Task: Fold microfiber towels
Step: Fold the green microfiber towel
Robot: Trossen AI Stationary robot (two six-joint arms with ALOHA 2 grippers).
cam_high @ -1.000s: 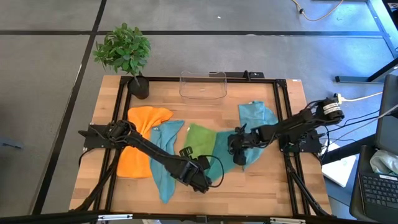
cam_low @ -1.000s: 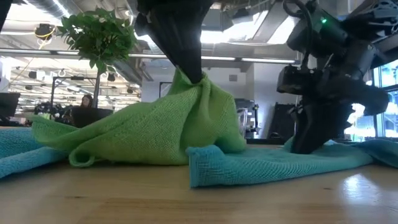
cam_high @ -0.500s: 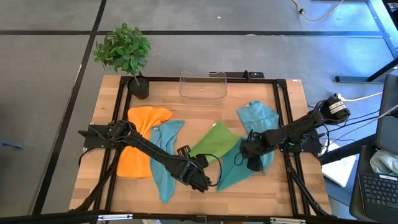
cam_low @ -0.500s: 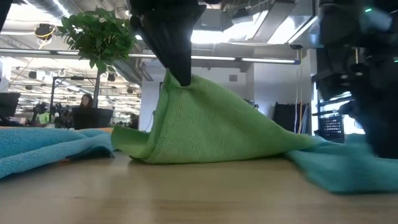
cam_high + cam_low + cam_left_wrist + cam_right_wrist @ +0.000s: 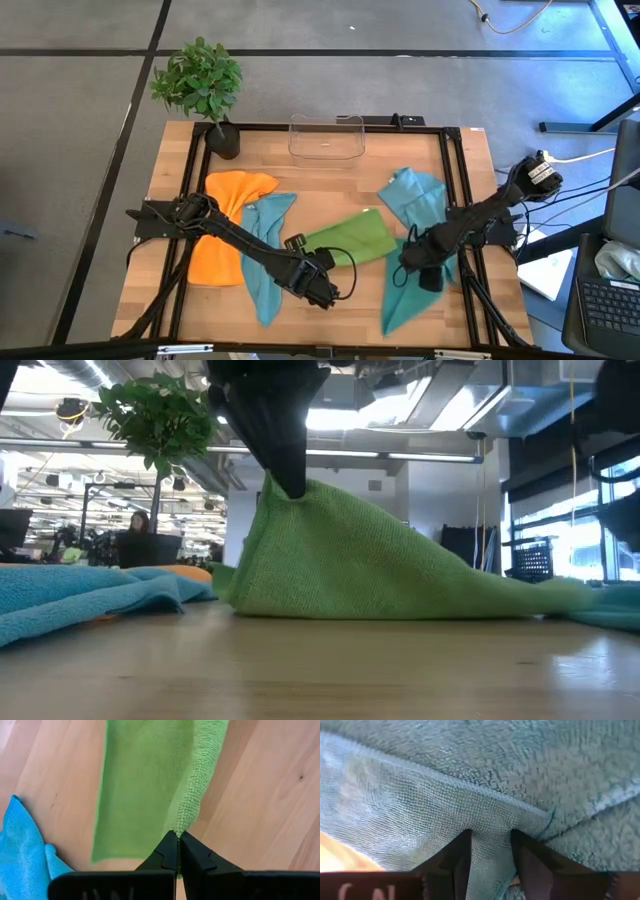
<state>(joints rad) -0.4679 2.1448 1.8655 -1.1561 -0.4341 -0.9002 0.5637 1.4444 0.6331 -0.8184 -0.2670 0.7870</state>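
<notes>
A lime green towel (image 5: pixel 350 240) lies mid-table, one end raised by my left gripper (image 5: pixel 322 290), which is shut on it. In the low view it slopes from that peak (image 5: pixel 290 485) down to the table on the right. My right gripper (image 5: pixel 425 270) stands near the right rail, shut on a teal towel (image 5: pixel 402 305) that trails toward the near edge. A second teal towel (image 5: pixel 415 195) lies at the far right. A third (image 5: pixel 265 250) and an orange towel (image 5: pixel 225 230) lie on the left. My left gripper pinches the green towel's thick hemmed edge (image 5: pixel 187 817) at its near end, between its two fingertips. The fingers slant down from above. That end is lifted off the table, while the towel's far end rests on the wood. My right gripper pinches a bunch of the teal towel (image 5: pixel 490 820) between its two fingers, just beside a hemmed edge (image 5: pixel 420 772). One layer or several, I cannot tell. The fingers point down from above. The towel's other parts lie slack on the table.
A clear plastic bin (image 5: pixel 326 137) stands at the far edge, with a potted plant (image 5: pixel 200 85) at the far left corner. A black frame rail (image 5: pixel 455 200) runs along the table's right side beside my right arm. Bare wood shows near the front edge (image 5: pixel 340 320).
My right gripper has gone toward the table's near right corner and tipped more steeply down. It has dragged the teal towel off the green one. The green towel, bunched up before, now lies drawn out and uncovered, with its near end still held up.
</notes>
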